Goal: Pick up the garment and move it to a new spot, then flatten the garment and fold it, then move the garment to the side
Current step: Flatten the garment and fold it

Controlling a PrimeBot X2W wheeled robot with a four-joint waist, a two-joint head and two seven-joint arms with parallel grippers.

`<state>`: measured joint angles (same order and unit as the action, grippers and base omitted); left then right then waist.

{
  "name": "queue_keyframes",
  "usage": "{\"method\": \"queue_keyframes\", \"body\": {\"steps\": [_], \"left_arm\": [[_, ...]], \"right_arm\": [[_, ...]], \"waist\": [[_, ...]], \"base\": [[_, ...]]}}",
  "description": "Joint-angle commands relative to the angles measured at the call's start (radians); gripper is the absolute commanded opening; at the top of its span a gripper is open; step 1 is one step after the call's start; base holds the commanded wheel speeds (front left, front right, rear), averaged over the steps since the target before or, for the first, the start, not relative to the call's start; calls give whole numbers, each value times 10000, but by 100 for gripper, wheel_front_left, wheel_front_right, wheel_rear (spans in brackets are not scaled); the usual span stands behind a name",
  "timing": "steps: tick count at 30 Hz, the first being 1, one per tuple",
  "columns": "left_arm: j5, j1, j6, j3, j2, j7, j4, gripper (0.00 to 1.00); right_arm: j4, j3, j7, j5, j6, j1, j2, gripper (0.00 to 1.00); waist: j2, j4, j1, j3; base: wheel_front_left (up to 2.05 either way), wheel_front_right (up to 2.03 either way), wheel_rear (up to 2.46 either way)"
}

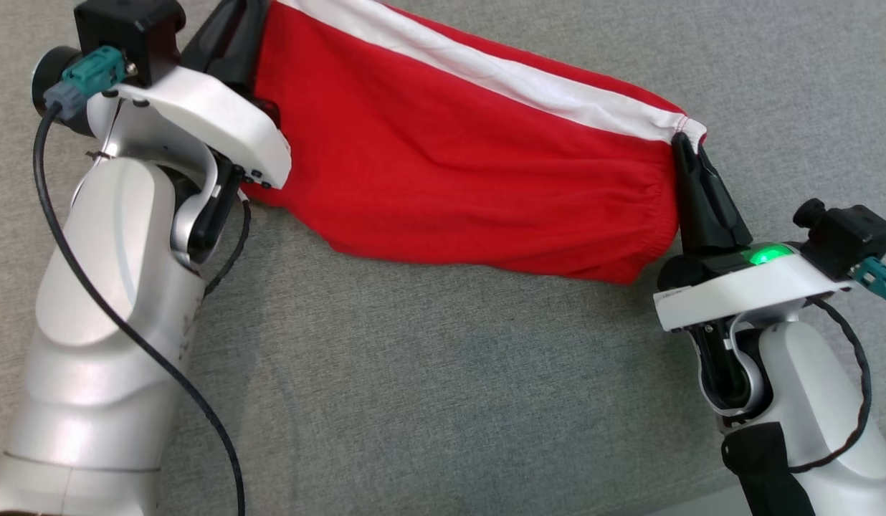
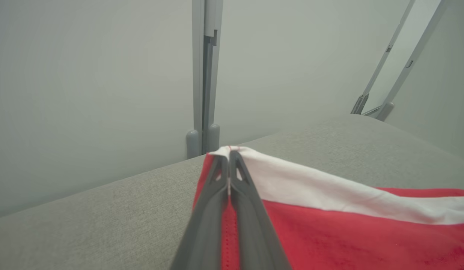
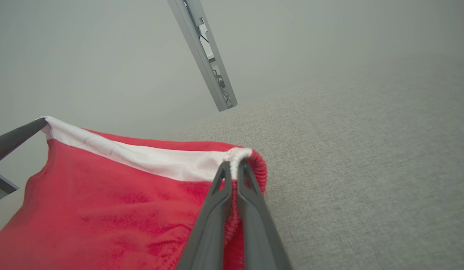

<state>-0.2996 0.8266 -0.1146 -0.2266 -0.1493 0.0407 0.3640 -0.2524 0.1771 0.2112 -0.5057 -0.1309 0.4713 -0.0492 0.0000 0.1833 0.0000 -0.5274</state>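
Item: garment (image 1: 450,165), red w/ white band along the top edge and a gathered, elasticated edge at the right-hand end. Location: held up over the grey fabric-covered counter (image 1: 429,373), stretched btw. both arms. In head view the top edge is taut and slopes down from the robot's left to its right. Left end effector (image 2: 229,153): fingers closed flat together and pinching the white-band corner at its seam, w/ cloth visible btw. the tips in left wrist view. Right end effector (image 3: 235,165): fingers likewise closed, gripping the opposite top corner where the white band meets the gathered red edge. Body of the garment hangs below the grip line w/ loose folds, lowest near the right end. Contact of lower edge w/ counter: cannot tell; a shadow lies beneath it. Other obs.: green light (image 1: 765,253) lit on the right wrist; black cable (image 1: 92,287) runs down the left forearm. Background: pale grey wall, a metal post (image 2: 204,75) rising behind the counter's far edge, and two slanted struts (image 2: 397,63) at upper right of left wrist view. Right wrist view also shows a dark finger of the left end effector at the garment's far corner, frame left.
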Motion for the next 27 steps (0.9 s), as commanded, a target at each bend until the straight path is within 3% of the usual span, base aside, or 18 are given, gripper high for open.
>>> {"method": "queue_keyframes", "body": {"steps": [1, 4, 5, 6, 7, 8, 9, 14, 18, 23, 27], "left_arm": [[-64, 520, -60, -32, -33, -321, 778, 0], [-158, 1054, -88, -117, 31, -806, 1878, 0], [-237, 1470, -130, -272, 88, -1181, 2875, 0], [-303, 1578, -142, -298, 119, -1322, 3147, 37], [-303, 1578, -142, -298, 119, -1322, 3147, 37], [-399, 1663, -155, -308, 151, -1449, 3439, 77], [-403, 1670, -165, -387, 142, -1495, 3734, 100], [-670, 1579, -168, -549, 181, -2221, 4516, 100], [-544, 1216, -43, -550, 142, -2823, 4349, 100], [-303, 286, 510, -298, 50, -3035, 3044, 100], [-81, -817, 909, 1, -14, -3035, 1213, 100]], "right_arm": [[-301, 124, 192, -125, 3, 258, -40, 0], [-650, 322, 325, -224, 3, 487, -40, 0], [-885, 491, 398, -296, 3, 571, -39, 64], [-973, 577, 406, -311, 3, 573, -34, 100], [-973, 577, 406, -311, 3, 573, -34, 100], [-1049, 704, 412, -264, 3, 573, -39, 100], [-1064, 769, 435, -200, 3, 569, -42, 100], [-990, 711, 495, 213, 3, 201, -178, 100], [-487, 434, 524, 530, 3, -218, -368, 100], [562, -266, 543, 1257, 3, -795, -523, 100], [1322, -861, 550, 1870, 3, -1174, -565, 100]], "waist": [[0, 141, 0, -116], [0, 236, 0, -159], [0, 306, 0, -174], [0, 330, 0, -175], [0, 330, 0, -175], [0, 356, 0, -163], [0, 385, 0, -132], [0, 352, 0, 39], [0, 187, 0, 211], [0, -114, 0, 488], [0, -407, 0, 684]], "base": [[0, 0, 0], [0, 0, 0], [0, 0, 0], [0, 0, 0], [0, 0, 0], [0, 0, 0], [0, 0, 0], [0, 0, 0], [0, 0, 0], [0, 0, 0], [0, 0, 0]]}}
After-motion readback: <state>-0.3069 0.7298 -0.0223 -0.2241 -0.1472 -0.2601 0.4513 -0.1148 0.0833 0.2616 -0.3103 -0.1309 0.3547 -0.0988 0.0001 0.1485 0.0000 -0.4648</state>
